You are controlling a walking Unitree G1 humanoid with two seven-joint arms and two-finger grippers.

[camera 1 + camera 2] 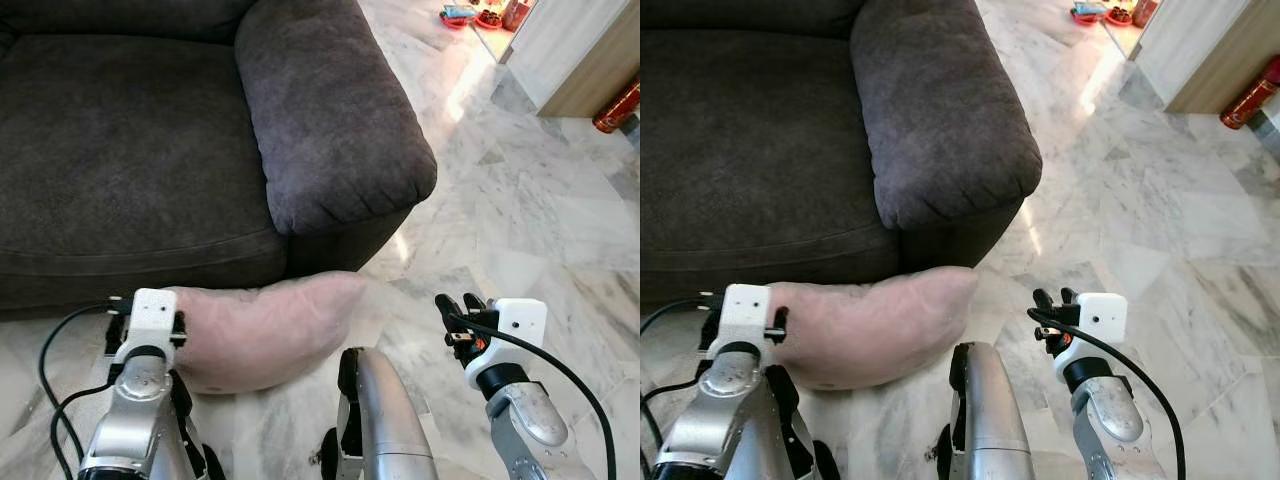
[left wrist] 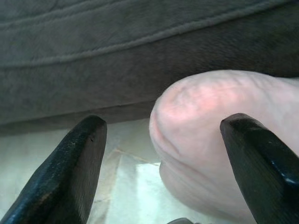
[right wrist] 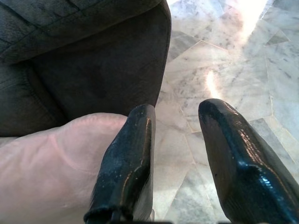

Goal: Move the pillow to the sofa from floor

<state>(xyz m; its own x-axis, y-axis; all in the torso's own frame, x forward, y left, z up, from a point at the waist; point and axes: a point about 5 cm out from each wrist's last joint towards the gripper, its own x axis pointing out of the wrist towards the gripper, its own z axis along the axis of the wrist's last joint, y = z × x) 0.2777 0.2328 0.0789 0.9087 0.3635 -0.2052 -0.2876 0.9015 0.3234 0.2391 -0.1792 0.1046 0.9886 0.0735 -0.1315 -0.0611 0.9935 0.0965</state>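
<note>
- Pillow, pale pink, soft and rounded, lies on the white marble tile floor, pressed against the front base of the dark grey fabric sofa; its left end is partly hidden behind the robot's left arm.
- Left pincer sits low at the pillow's left end, its two black fingers spread wide apart; one finger stands over bare floor, the other in front of the pillow's rounded, faintly creased end. I cannot tell whether that finger touches the fabric.
- Right pincer hovers just beside the pillow's right end, its fingers parted with only floor between them, gripping nothing.
- Beyond the pillow, the sofa's seat cushion is bare, and its thick rounded armrest overhangs the pillow's right end.
- Farthest off, a pale wooden cabinet, a red cylinder and small colourful items are cut off by the frame edge and too small to identify.
</note>
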